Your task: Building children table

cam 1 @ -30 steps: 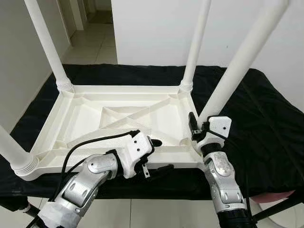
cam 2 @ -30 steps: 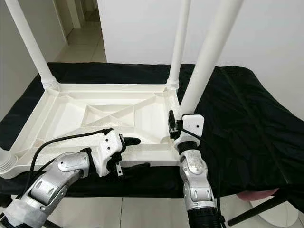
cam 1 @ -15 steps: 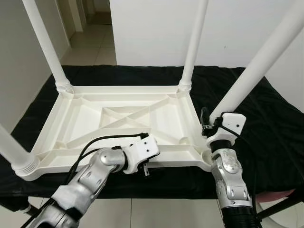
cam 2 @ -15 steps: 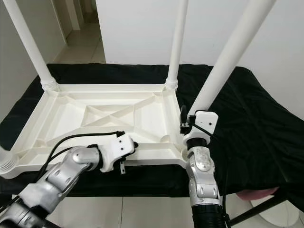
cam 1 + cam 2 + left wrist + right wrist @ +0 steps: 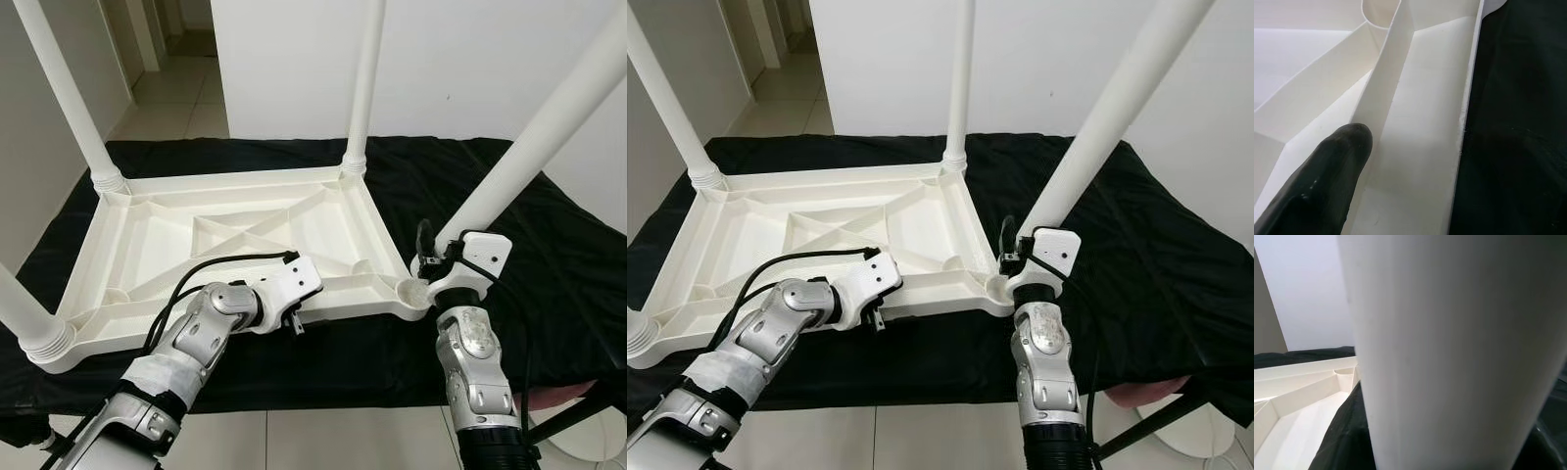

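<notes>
Already three legs stand in the upturned tabletop (image 5: 235, 230) on the black-draped surface (image 5: 549, 255). My right tool (image 5: 431, 257) grips the fourth leg (image 5: 549, 122), tilted over the near-right socket (image 5: 411, 290), unseated. My left tool (image 5: 294, 315) clamps the near rim.

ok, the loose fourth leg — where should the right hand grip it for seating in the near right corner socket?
Low on the shaft, just above its foot, coming from the robot's side as the right hand does now. The fourth leg is a long, smooth tube leaning away to the right; a low grip probably steers its end best over the corner socket of the upturned tabletop.
</notes>
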Robot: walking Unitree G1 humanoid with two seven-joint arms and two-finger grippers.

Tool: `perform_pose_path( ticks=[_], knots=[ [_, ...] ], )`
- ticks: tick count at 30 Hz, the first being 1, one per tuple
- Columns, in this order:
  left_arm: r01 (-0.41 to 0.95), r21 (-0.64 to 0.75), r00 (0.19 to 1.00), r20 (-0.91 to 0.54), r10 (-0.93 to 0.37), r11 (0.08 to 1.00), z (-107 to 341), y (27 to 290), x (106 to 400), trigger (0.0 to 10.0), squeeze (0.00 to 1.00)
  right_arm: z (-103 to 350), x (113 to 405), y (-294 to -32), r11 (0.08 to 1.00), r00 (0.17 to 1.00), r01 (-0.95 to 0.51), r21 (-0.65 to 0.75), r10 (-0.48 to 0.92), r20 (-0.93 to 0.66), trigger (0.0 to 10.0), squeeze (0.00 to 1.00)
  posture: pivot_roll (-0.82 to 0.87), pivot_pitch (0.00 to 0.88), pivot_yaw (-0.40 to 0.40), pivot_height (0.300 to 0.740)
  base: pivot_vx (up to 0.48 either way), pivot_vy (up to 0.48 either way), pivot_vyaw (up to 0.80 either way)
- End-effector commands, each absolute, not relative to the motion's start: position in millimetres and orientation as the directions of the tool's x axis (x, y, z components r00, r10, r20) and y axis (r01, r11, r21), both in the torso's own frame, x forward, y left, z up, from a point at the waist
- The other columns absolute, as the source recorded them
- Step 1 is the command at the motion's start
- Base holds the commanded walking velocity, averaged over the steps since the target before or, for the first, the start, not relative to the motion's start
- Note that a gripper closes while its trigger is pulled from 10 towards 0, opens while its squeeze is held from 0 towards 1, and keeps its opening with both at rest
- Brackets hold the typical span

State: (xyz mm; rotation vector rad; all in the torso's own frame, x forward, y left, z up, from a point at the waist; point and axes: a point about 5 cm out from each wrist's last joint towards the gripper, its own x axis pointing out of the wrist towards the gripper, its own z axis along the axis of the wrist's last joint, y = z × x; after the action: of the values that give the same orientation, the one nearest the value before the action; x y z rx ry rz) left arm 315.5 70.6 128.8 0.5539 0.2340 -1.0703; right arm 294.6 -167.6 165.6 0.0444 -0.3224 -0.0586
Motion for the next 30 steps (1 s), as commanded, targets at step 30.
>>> perform_pose_path(
  ticks=[30],
  knots=[
    [0.858, 0.189, 0.493, -0.037, -0.869, 0.478, 175, 50, 283, 10.0, 0.00, 168, 312, -165, 0.992, 0.974, -0.041, -0.121, 0.067, 0.217, 10.0, 0.00, -0.12, 0.000, 0.023, 0.740, 0.000, 0.000, 0.00]
  ],
)
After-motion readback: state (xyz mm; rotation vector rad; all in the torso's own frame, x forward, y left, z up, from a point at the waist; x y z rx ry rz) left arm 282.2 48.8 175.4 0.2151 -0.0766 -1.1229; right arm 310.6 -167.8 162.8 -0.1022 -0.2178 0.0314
